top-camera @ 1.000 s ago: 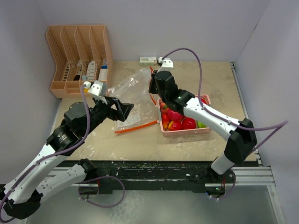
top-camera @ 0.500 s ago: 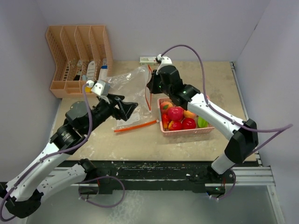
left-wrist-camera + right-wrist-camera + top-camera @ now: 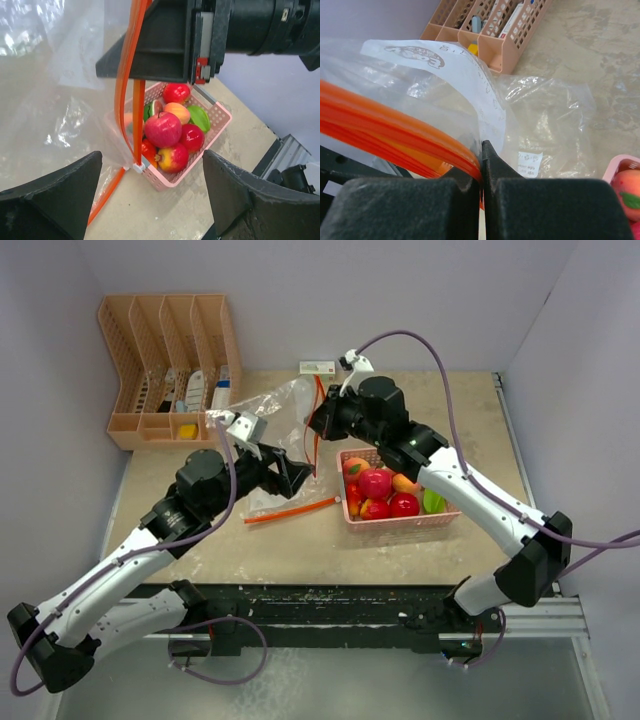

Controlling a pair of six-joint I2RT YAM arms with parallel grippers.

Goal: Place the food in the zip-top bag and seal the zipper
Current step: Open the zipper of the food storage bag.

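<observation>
The food (image 3: 385,492) is a heap of glossy red apples with peach and green pieces in a pink basket (image 3: 400,523) at centre right. The left wrist view looks down on the same food (image 3: 162,129) and basket (image 3: 172,182). The clear zip-top bag (image 3: 268,422) lies left of the basket. One orange zipper strip (image 3: 292,510) rests on the table. My right gripper (image 3: 318,426) is shut on the other strip (image 3: 420,135) and holds it raised, its jaws (image 3: 481,175) pinched together. My left gripper (image 3: 296,476) is open and empty at the bag mouth, its fingers (image 3: 50,200) wide apart.
A peach slotted organizer (image 3: 170,360) with packets stands at the back left, also in the right wrist view (image 3: 505,25). A small white-and-green box (image 3: 318,368) lies against the back wall. Walls close in on the left, back and right.
My left arm has reached right, bringing its open gripper close to the bag mouth. My right gripper has lifted the zipper strip higher.
</observation>
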